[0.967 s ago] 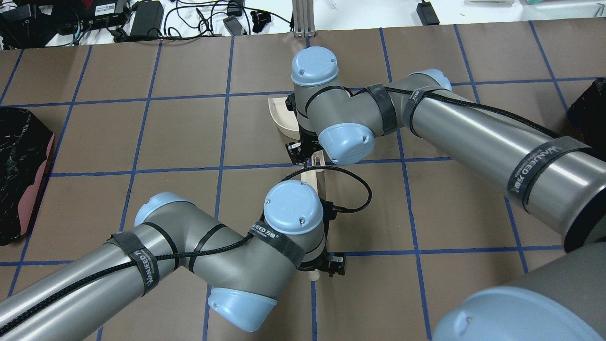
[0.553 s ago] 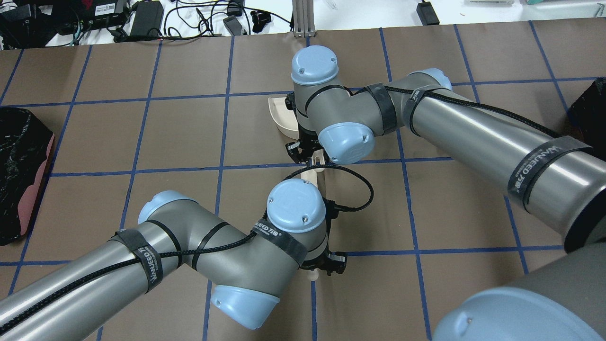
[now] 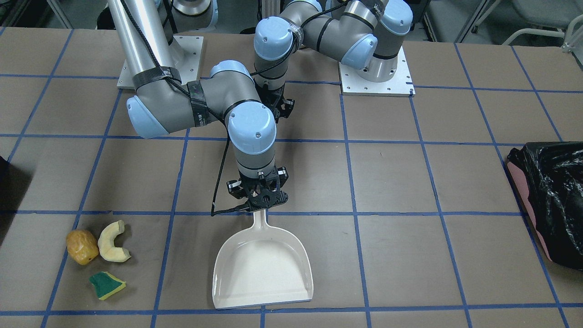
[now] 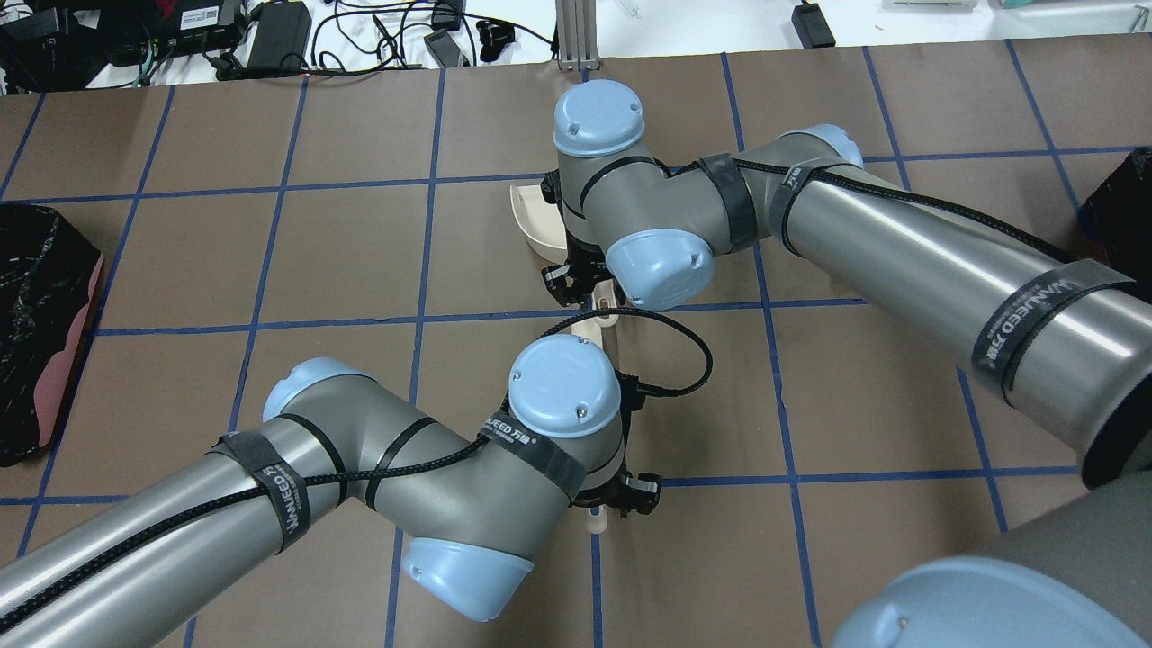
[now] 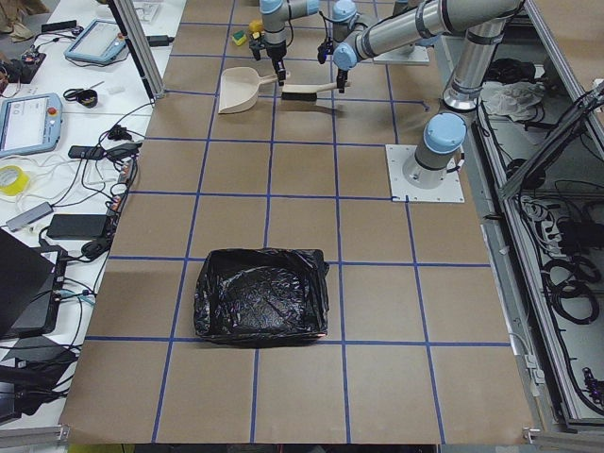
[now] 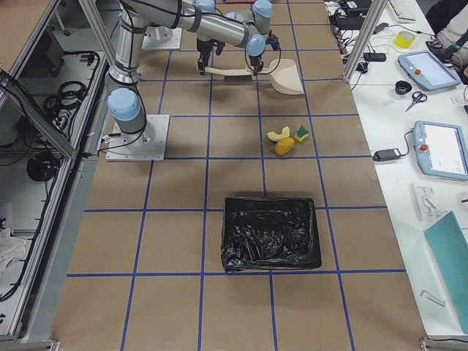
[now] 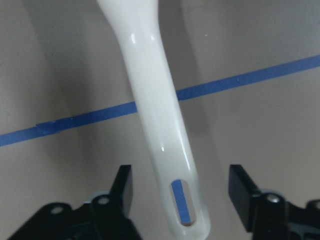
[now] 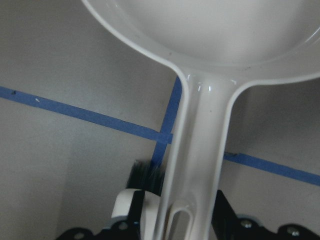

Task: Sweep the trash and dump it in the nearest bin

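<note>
The trash lies together on the table: a brown-orange lump (image 3: 82, 246), a pale crescent (image 3: 109, 243) and a green-and-yellow sponge chunk (image 3: 107, 284). To their side lies the white dustpan (image 3: 264, 264), flat on the table and holding nothing. My right gripper (image 3: 262, 199) is closing around its handle (image 8: 195, 150). The white brush (image 5: 307, 92) lies behind the pan. My left gripper (image 7: 182, 187) is open, its fingers (image 7: 122, 190) on either side of the brush handle (image 7: 155, 100) without touching it. The bin (image 6: 270, 234), black-lined, stands beyond the trash, at the table's edge on my right (image 4: 1120, 207).
A pink bin lined with a crinkly black bag (image 3: 551, 200) stands at the table's other end, on my left. Both arms crowd the table's middle, with a black cable (image 4: 684, 351) looping between the wrists. Cables and electronics (image 4: 270, 36) lie past the far edge.
Both wrists have stayed almost still.
</note>
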